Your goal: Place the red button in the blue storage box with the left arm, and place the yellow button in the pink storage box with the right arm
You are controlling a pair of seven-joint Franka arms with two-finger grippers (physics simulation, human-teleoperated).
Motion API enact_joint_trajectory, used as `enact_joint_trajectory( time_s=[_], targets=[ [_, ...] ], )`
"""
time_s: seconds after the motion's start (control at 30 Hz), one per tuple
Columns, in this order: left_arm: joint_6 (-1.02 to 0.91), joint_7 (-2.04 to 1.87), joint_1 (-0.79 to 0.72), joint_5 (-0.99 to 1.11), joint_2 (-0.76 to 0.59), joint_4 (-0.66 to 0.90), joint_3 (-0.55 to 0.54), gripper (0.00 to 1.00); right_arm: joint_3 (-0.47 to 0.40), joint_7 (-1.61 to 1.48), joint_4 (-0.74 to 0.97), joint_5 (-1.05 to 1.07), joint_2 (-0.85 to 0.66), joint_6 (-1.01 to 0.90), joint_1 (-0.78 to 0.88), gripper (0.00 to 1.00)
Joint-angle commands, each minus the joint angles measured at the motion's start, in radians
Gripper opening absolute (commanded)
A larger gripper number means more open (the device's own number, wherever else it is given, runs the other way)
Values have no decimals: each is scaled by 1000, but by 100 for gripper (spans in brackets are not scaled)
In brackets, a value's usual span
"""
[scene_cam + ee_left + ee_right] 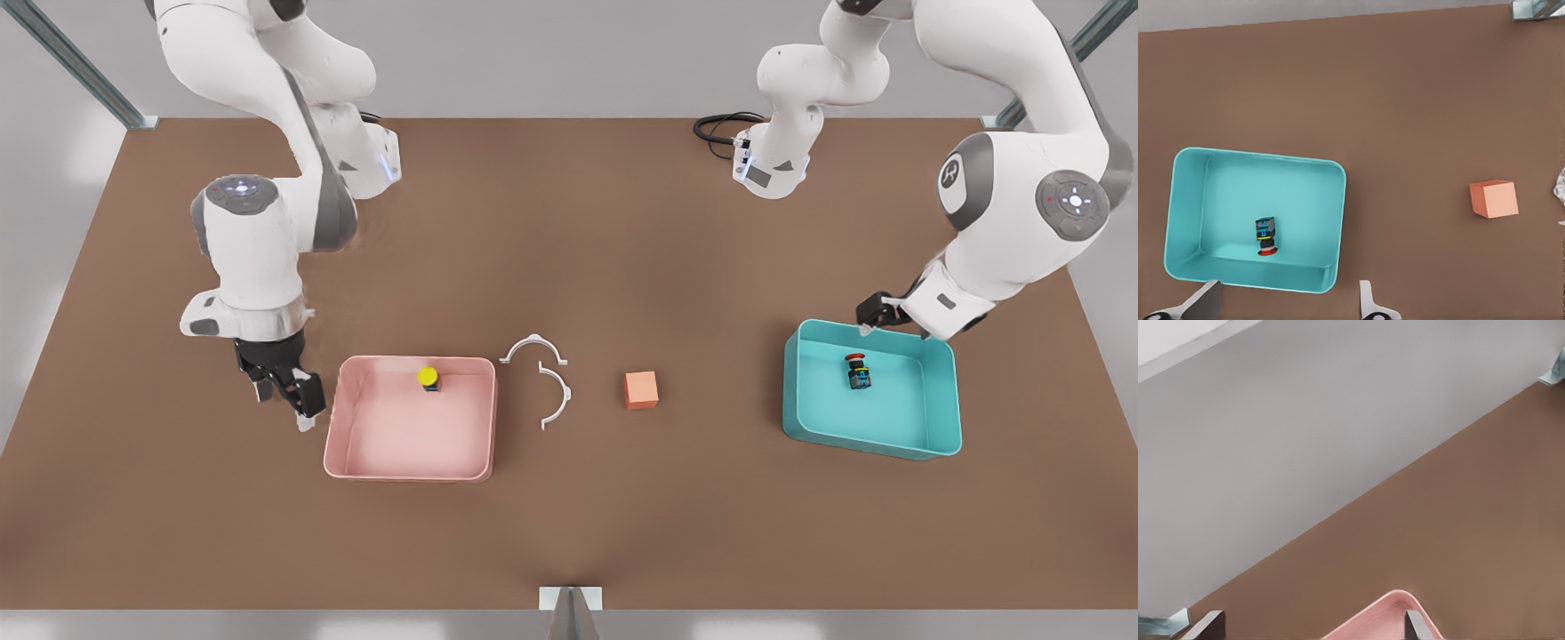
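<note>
Brown table (569, 533) spreads under both my arms, grey wall behind. My left hand (878, 313) hangs over the far rim of the teal-blue plastic storage box (925, 444), fingers (1368, 301) spread and holding nothing; the small red-capped button (857, 369) lies on its side on the box's floor, apart from them. My right hand (286, 388) hovers just beside the pink plastic storage box (400, 469), on its outer side, fingers (1413, 623) likewise apart and empty, and the yellow-capped button (428, 378) sits inside near the far wall. Between the boxes lie two white curved clips (544, 382) and an orange cube (641, 390). I judge both placements done; what remains is lifting my hands clear without nudging a rim.
</note>
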Motion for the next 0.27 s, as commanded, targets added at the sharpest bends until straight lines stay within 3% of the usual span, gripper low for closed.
enact_joint_trajectory(
  time_s=[0.0,0.03,0.07,0.23],
  targets=[
    [-21,-4,-1,0,-2,17,0,100,-61,-848,67,302,-29,-546,-4,100],
    [-33,-4,-1,0,-4,23,-2,100,-61,-897,119,302,-26,-584,-19,100],
    [-58,-4,-1,0,-2,40,-2,100,-59,-897,301,299,61,-716,-19,100],
    [-84,-4,-3,3,-1,79,-2,100,-47,-943,228,296,55,-652,-10,100]
  ],
)
